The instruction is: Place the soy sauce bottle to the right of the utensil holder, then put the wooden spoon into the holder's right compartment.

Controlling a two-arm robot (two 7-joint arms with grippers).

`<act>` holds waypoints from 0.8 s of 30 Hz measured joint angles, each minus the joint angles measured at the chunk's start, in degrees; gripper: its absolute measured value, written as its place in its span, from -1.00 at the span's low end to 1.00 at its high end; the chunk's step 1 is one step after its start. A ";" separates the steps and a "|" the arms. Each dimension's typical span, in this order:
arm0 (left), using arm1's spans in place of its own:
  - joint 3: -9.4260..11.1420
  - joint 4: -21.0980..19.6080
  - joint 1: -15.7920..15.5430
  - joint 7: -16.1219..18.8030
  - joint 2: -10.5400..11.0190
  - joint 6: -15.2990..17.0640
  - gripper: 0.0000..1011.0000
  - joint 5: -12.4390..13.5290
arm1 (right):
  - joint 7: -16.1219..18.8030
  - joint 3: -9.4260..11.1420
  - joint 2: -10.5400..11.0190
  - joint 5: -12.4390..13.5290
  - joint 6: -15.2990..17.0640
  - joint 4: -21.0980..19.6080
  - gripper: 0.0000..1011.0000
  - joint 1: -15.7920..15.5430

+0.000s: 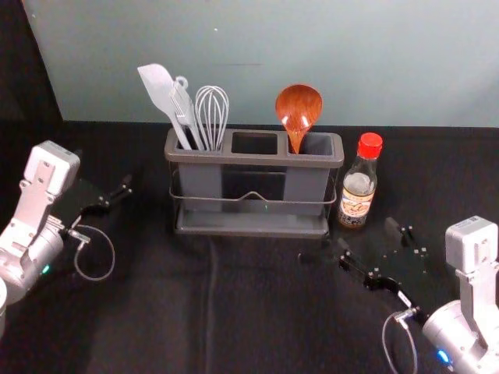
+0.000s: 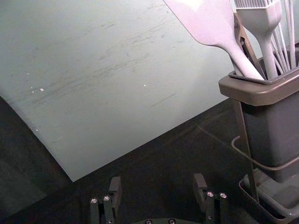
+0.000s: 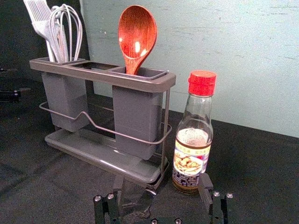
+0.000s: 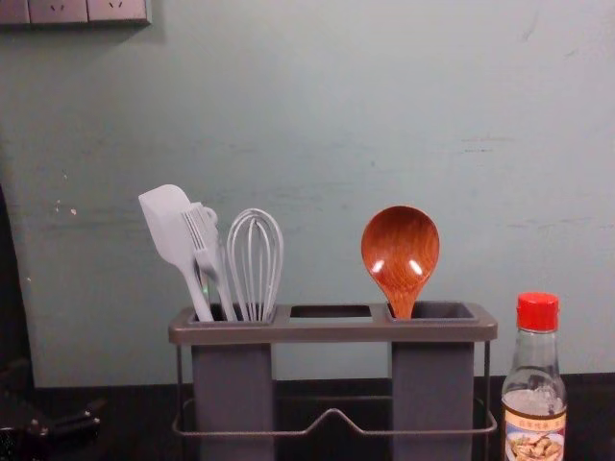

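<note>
— Standing in the right compartment [image 4: 432, 394] of your holder [image 1: 226, 157], the wooden spoon [image 1: 299, 107]! Soy sauce bottle [image 1: 359, 187]?
— Just right of it; your right gripper [image 1: 369, 240] before the bottle, your left gripper [image 1: 113, 187] off left, both apart

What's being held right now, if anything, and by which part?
Nothing is held: the left pincer and right pincer are both open, and the soy sauce bottle stands ungripped beside the utensil holder.

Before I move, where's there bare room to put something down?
Bare black cloth spreads in front of the grey utensil holder, between the open left gripper and open right gripper. It's crowded right of the holder, where the red-capped glass bottle stands close.
</note>
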 joint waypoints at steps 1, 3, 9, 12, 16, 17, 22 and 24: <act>0.00 0.00 0.00 0.00 0.00 0.00 0.99 0.00 | -0.01 0.00 0.00 0.00 0.00 0.00 0.98 0.00; 0.00 0.00 0.00 0.00 0.00 0.00 0.99 0.00 | -0.01 0.00 0.00 -0.01 0.00 -0.02 0.98 0.00; 0.00 0.00 0.00 0.00 0.00 0.00 0.99 0.00 | -0.02 0.00 0.00 -0.01 -0.01 -0.03 0.98 0.00; 0.00 0.00 0.00 0.00 0.00 0.00 0.99 0.00 | -0.02 0.00 0.00 0.00 0.00 -0.03 0.98 0.00; 0.00 0.00 0.00 0.00 0.00 0.00 0.99 0.00 | -0.02 0.00 0.00 -0.01 -0.01 -0.03 0.98 0.00; 0.00 0.00 0.00 0.00 0.00 0.00 0.99 0.00 | -0.02 0.00 0.00 0.00 -0.01 -0.03 0.98 0.00; 0.00 0.00 0.00 0.00 0.00 0.00 0.99 0.00 | -0.02 0.00 0.00 0.00 -0.01 -0.03 0.98 0.00; 0.00 0.00 0.00 0.00 0.00 0.00 0.99 0.00 | -0.02 -0.01 0.00 0.00 -0.01 -0.03 0.98 0.00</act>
